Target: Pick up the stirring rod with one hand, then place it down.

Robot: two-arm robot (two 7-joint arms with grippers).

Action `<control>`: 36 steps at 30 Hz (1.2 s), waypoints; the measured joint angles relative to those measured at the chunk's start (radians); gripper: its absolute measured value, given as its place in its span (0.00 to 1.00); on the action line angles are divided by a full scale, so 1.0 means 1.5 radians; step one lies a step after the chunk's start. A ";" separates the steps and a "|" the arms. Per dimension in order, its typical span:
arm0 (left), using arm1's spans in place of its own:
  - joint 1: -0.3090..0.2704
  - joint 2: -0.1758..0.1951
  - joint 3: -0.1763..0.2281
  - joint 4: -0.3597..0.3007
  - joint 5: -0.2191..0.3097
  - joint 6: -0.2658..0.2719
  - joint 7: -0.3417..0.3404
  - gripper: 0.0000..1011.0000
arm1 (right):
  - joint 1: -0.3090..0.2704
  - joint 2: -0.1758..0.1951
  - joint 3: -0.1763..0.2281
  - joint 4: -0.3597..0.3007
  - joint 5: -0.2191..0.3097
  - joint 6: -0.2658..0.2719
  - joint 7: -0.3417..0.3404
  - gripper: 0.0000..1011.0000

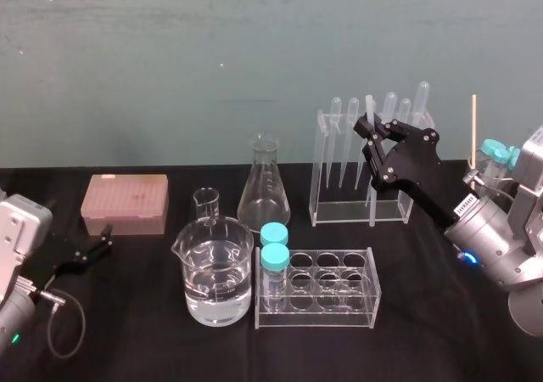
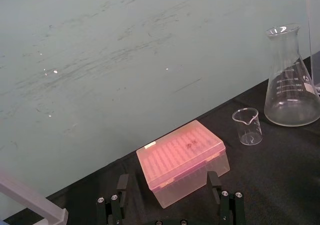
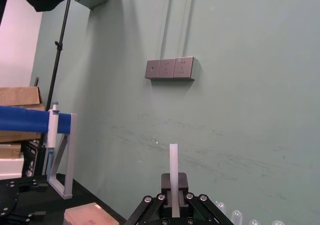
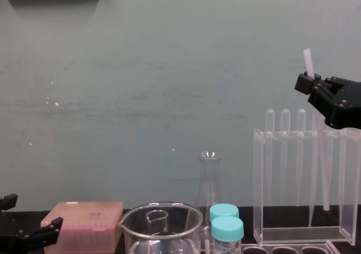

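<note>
Currently the black right gripper (image 1: pixel 371 130) clamps the thin translucent whitish stirring rod (image 4: pixel 308 61) upright by the clear plastic rack (image 1: pixel 316 178) near the black table's (image 1: pixel 441 314) back edge. The left gripper (image 1: pixel 102 239) sits at the table's left edge, fingers apart.

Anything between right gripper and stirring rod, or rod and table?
Nothing at the grip: the right gripper is shut on the stirring rod. Its lower end hangs at the clear pipette rack; inside or in front, cannot tell. Left gripper parked far left.
</note>
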 joint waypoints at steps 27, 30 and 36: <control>0.000 0.000 0.000 0.000 0.000 0.000 0.000 0.99 | 0.000 0.000 0.000 0.000 0.000 0.000 0.000 0.07; 0.000 0.000 0.000 0.000 0.000 0.000 0.000 0.99 | 0.000 0.000 0.000 0.000 0.000 0.000 0.000 0.07; 0.000 0.000 0.000 0.000 0.000 0.000 0.000 0.99 | 0.000 0.000 0.000 0.000 0.000 0.000 0.000 0.07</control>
